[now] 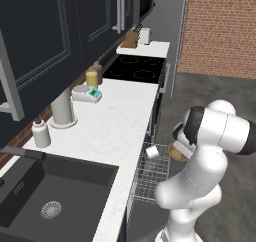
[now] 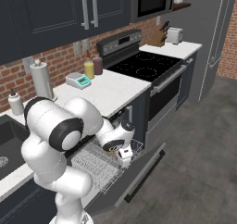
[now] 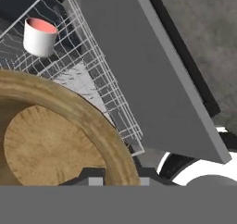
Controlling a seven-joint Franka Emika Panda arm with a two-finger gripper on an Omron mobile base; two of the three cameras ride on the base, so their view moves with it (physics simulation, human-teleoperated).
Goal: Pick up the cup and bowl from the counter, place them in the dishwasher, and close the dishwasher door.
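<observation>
The bowl (image 3: pixel 51 140) hangs pinched by its rim in the tool (image 3: pixel 119 177), over the near end of the rack (image 3: pixel 92 75). The cup (image 3: pixel 39 36) already sits in that rack, further in and well apart. The bowl's free spot lies below the tool, inside the wires; the door (image 3: pixel 152 75) lies open beyond.
</observation>
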